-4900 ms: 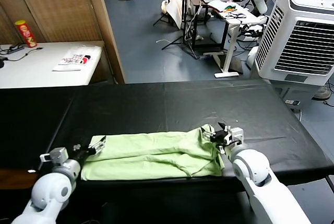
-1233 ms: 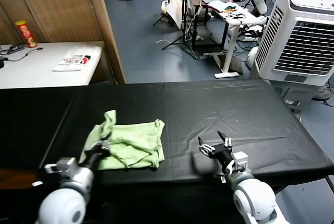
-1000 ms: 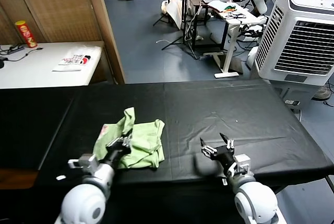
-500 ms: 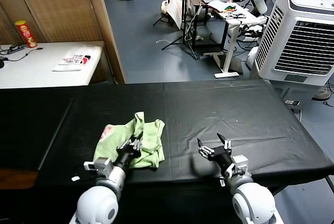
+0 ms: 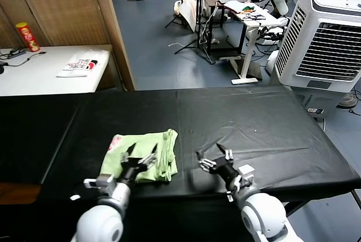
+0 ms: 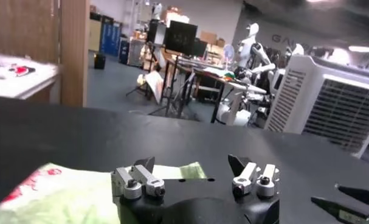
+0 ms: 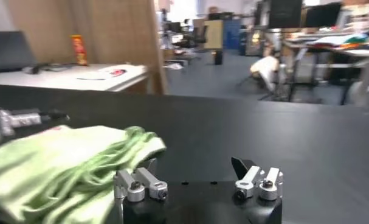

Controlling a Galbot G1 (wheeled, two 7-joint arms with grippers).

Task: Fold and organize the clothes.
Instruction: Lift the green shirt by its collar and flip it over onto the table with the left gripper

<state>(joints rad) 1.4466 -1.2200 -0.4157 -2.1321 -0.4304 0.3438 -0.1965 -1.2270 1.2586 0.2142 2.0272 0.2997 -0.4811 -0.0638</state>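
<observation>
Lying in a compact folded bundle near the front edge of the black table [image 5: 254, 112], the green shirt [image 5: 141, 152] looks close to done, its pink-red patch showing at one corner. The left gripper [image 5: 140, 160] hovers over the bundle's near edge with its fingers spread and nothing between them; the right gripper [image 5: 214, 157] sits just beside the shirt over bare tabletop, fingers likewise apart and empty. Probably only tidying remains: the layers look loosely stacked and their edges slightly uneven.
</observation>
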